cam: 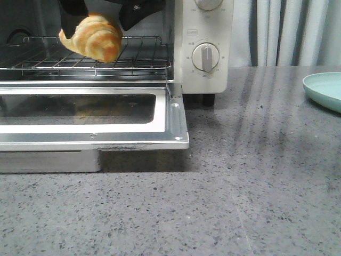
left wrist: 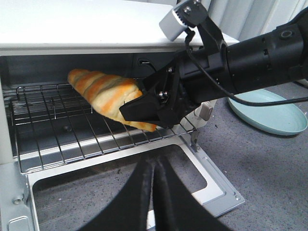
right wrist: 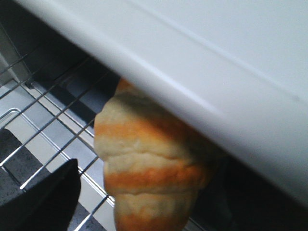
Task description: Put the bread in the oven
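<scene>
The bread, a golden-brown striped croissant, lies on the wire rack inside the cream-white oven, whose glass door hangs open and flat. My right gripper reaches into the oven with its black fingers either side of the bread. In the right wrist view the bread fills the middle and one finger stands apart from it with a gap, so the jaws are open. In the left wrist view my left gripper is shut and empty, hovering over the open door, short of the bread.
A pale green plate sits on the grey speckled counter at the right, also in the left wrist view. The oven's dial knobs are on its right panel. The oven's top edge is close above the right wrist camera.
</scene>
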### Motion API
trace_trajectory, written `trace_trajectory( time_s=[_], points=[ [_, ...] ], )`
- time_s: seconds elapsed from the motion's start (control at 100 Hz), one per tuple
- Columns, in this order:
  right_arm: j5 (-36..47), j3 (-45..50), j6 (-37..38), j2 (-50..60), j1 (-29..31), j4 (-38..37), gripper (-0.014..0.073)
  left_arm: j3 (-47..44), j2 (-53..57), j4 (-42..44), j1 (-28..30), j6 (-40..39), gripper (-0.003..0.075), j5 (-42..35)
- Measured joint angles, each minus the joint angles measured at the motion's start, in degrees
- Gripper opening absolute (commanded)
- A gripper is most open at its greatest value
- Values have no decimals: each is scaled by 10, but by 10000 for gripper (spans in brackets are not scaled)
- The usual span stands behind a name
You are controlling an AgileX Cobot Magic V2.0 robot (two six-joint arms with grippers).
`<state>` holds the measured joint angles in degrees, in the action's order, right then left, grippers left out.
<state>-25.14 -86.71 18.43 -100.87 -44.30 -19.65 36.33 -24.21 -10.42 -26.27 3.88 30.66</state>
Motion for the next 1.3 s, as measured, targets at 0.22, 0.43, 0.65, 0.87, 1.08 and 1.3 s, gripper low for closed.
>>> trace_trajectory(
  time_s=[0.22, 0.43, 0.65, 0.87, 1.08, 1.3],
  points=[
    [-42, 0, -2, 46, -24, 10, 239, 0, 2, 12, 0, 0, -21, 0],
    [-136, 45, -32, 164, -79, 8, -69, -13, 43, 23, 0, 0, -21, 0],
    [-106, 219, -37, 435, -81, -51, -69, -70, 111, 38, 0, 0, -21, 2],
    [-103, 393, 1, 733, -81, -150, -69, -101, 129, 39, 0, 0, -21, 2],
    [-174, 429, 22, 820, -81, -194, -69, -103, 130, 40, 0, 0, -21, 2],
    [-175, 430, 25, 835, -81, -219, -69, -103, 130, 41, 0, 0, -21, 1]
  ],
)
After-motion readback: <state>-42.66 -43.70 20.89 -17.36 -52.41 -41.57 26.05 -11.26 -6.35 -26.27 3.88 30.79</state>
